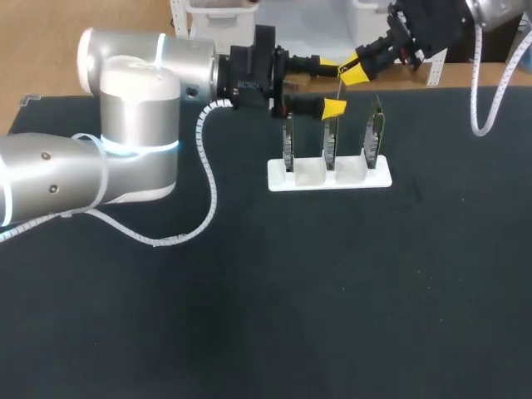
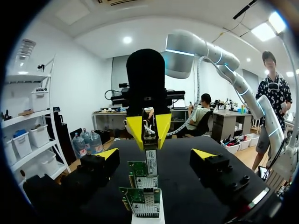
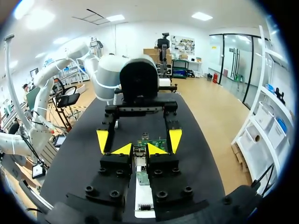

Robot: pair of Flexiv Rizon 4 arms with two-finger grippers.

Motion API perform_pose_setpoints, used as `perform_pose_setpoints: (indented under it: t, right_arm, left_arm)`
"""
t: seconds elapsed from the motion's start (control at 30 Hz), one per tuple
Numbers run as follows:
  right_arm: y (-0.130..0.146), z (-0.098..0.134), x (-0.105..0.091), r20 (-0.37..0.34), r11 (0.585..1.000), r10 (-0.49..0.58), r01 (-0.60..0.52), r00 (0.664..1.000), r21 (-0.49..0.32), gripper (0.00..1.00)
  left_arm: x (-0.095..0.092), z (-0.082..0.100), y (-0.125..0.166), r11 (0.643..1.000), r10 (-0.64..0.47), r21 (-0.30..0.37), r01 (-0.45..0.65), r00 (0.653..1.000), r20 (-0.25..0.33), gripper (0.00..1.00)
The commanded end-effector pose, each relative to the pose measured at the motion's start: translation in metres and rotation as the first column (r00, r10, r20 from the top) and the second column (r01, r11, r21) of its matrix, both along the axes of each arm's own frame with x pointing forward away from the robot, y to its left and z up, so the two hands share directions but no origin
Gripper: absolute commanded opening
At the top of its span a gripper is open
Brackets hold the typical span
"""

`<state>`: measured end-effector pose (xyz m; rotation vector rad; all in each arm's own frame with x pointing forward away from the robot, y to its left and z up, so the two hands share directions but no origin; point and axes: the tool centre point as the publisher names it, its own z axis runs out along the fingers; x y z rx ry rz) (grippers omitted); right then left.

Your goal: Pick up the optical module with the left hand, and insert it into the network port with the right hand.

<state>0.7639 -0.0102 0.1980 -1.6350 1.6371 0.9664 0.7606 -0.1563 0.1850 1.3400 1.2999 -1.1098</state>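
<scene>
The optical module [image 1: 339, 86] is a thin metal piece hanging from my right gripper [image 1: 356, 71], which is shut on it above the middle card of the white stand [image 1: 382, 178]. In the left wrist view the module [image 2: 151, 162] points down from the right gripper's yellow fingertips [image 2: 135, 130] toward the network cards [image 2: 144, 193]. My left gripper [image 2: 155, 156] stands open, one finger on each side of the module and touching nothing. In the right wrist view my right gripper [image 3: 138, 149] pinches the module [image 3: 139, 153], with the left gripper's fingertips [image 3: 102, 139] spread wide just ahead.
Three upright network cards [image 1: 330, 141] stand in slots of the white stand on the black table [image 1: 332, 291]. The left arm's thick body [image 1: 125, 125] and cable lie over the table's left side.
</scene>
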Motion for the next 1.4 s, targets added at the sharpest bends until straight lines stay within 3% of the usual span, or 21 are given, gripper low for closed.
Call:
perform_pose_setpoints:
  t: [0.03, 0.2, 0.43, 0.7, 0.87, 0.97, 1.03, 1.4]
  right_arm:
    - [-0.002, 0.000, -0.003, 0.002, 1.000, -0.007, 0.007, 1.000, -0.001, 0.00]
    - [-0.003, 0.000, -0.002, 0.001, 1.000, -0.011, 0.011, 1.000, 0.000, 0.00]
    - [-0.003, -0.001, -0.002, -0.002, 1.000, -0.010, 0.010, 1.000, 0.003, 0.00]
    - [-0.001, -0.002, -0.004, -0.011, 1.000, -0.004, 0.004, 1.000, 0.003, 0.00]
    - [0.000, -0.002, -0.004, -0.016, 1.000, 0.008, -0.008, 1.000, 0.000, 0.00]
    - [0.001, -0.002, -0.003, -0.015, 1.000, 0.009, -0.009, 1.000, -0.002, 0.00]
    - [0.001, -0.002, -0.003, -0.015, 1.000, 0.009, -0.009, 1.000, -0.003, 0.00]
    - [0.002, -0.003, -0.002, -0.018, 1.000, 0.009, -0.009, 1.000, -0.010, 0.00]
  left_arm:
    - [-0.006, 0.016, 0.008, 0.999, 0.002, 0.032, -0.003, 1.000, 0.019, 1.00]
    - [-0.009, 0.027, 0.015, 0.996, -0.003, 0.084, 0.000, 0.999, 0.037, 1.00]
    - [-0.017, 0.028, 0.033, 0.992, 0.028, 0.126, -0.028, 1.000, 0.003, 1.00]
    - [-0.024, 0.035, 0.046, 0.980, 0.050, 0.194, -0.051, 0.999, 0.008, 1.00]
    - [-0.026, 0.029, 0.054, 0.976, 0.064, 0.210, -0.061, 0.998, -0.008, 1.00]
    - [-0.027, 0.021, 0.059, 0.962, 0.078, 0.266, -0.067, 0.996, -0.030, 1.00]
    - [-0.027, 0.016, 0.063, 0.965, 0.086, 0.252, -0.075, 0.996, -0.035, 1.00]
    - [-0.023, 0.009, 0.071, 0.946, 0.102, 0.315, -0.080, 0.993, -0.053, 1.00]
